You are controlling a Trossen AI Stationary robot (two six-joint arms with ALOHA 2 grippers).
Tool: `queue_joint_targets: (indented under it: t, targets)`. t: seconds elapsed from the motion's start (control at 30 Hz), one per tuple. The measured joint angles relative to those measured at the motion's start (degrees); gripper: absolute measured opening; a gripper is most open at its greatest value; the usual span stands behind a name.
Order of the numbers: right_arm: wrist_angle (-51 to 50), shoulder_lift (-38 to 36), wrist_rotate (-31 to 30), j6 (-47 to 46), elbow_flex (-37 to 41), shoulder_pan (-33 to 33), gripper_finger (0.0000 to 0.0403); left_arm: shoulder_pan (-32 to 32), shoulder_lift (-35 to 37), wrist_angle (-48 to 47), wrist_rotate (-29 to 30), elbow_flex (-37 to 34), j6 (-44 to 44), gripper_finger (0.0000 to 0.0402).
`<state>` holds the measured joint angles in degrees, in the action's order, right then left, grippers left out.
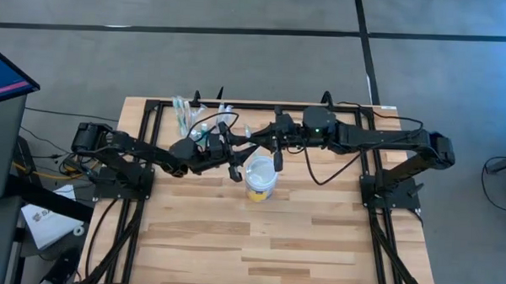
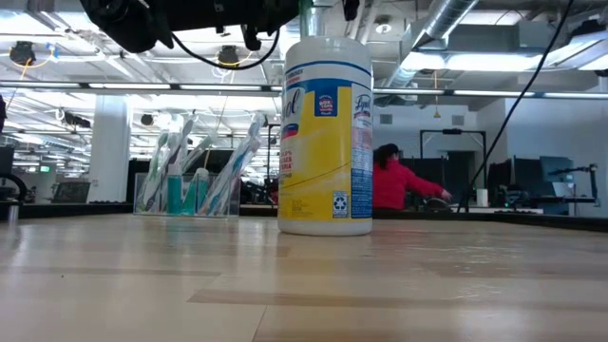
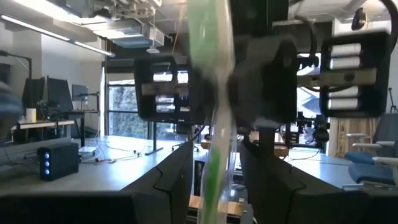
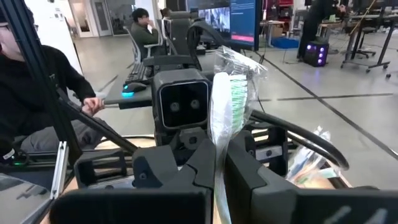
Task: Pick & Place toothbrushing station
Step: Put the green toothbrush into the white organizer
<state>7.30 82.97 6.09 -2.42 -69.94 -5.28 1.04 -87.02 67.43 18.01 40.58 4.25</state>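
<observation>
The toothbrushing station (image 1: pixel 189 114), a see-through stand holding several wrapped toothbrushes, stands on the table at the far left; it also shows in the low view (image 2: pixel 190 180). A green toothbrush in a clear wrapper (image 4: pixel 219 112) is held in the air between the two arms, above the middle of the table (image 1: pixel 245 134). My right gripper (image 4: pixel 219 180) is shut on it. My left gripper (image 3: pixel 216 186) faces the right one, narrowly open, with one finger on either side of the same toothbrush (image 3: pixel 214 124) and the room showing in both gaps. My right gripper pinches the wrapped toothbrush's handle (image 4: pixel 219 163), below the bristle head (image 4: pixel 235 93), between its two fingers. The fingers come level from the table's right and lie across the toothbrush. It stands roughly upright, lifted clear of the table.
A round white-topped, yellow-banded wipes tub (image 1: pixel 261 179) stands upright on the table just near of both grippers; it also shows in the low view (image 2: pixel 326 133). People sit at desks in the room beyond the table (image 4: pixel 37 93).
</observation>
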Motion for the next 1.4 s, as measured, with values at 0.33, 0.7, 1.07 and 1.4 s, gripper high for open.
queue_joint_targets:
  t: [0.33, 0.7, 1.07, 1.4]
  targets:
    - [-0.1, 0.0, 0.0, 0.0, -0.1, 0.0, 0.0008, 0.0, 0.0, -0.6, 0.0, 0.0, 0.0, 0.0083]
    - [-0.1, 0.0, 0.0, -0.4, -0.1, 0.0, 0.0012, 0.0, 0.0, -0.6, -0.1, 0.0, 0.4, 0.0015]
    - [-0.2, 0.0, -0.1, 2.4, -0.1, -0.3, 0.0043, 0.2, 0.1, -0.6, 1.4, 0.0, -0.1, 0.0014]
    - [-0.2, 0.0, -0.2, 4.4, -0.1, -0.5, 0.0044, 0.0, 0.4, -0.5, 3.7, -0.1, 0.5, 0.0014]
